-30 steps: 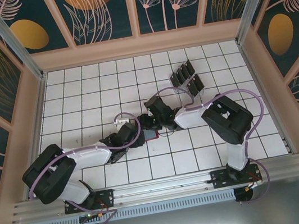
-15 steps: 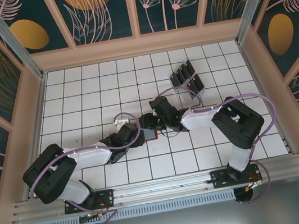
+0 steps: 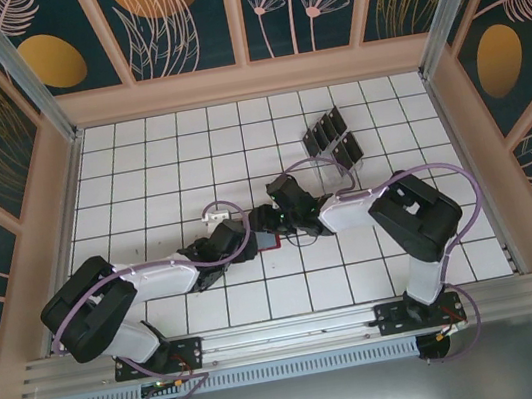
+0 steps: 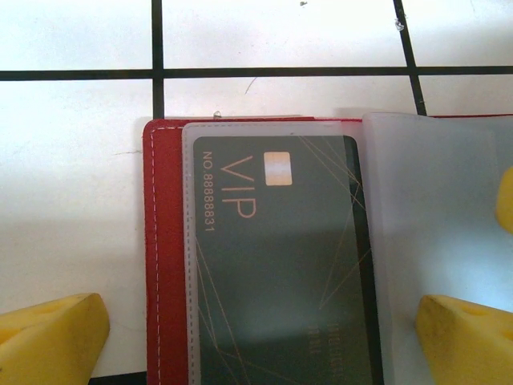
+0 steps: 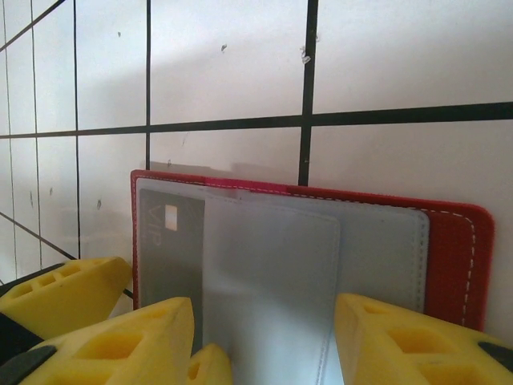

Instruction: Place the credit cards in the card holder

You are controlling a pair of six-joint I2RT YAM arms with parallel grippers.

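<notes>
The red card holder (image 3: pixel 273 241) lies open on the tiles at mid-table, under both grippers. In the left wrist view its left side (image 4: pixel 164 257) carries a frosted sleeve with a black VIP credit card (image 4: pixel 280 265) inside. My left gripper (image 4: pixel 260 321) is open, with its yellow fingers straddling that side. My right gripper (image 5: pixel 264 321) stands with its jaws apart on either side of a raised, see-through sleeve leaf (image 5: pixel 268 265) that has no dark card in it. The same credit card (image 5: pixel 164 241) shows at the holder's (image 5: pixel 457 249) left. From above, the left gripper (image 3: pixel 247 235) and right gripper (image 3: pixel 266 222) nearly meet.
A clear slotted rack (image 3: pixel 331 142) with several dark cards standing in it sits at the back right of the holder. Raised walls ring the white tiled floor (image 3: pixel 159 166). The right gripper's finger (image 4: pixel 505 200) shows at the edge of the left wrist view.
The right arm's elbow swung out to the right and partly back, while its gripper stayed over the holder. The left arm has not moved.
</notes>
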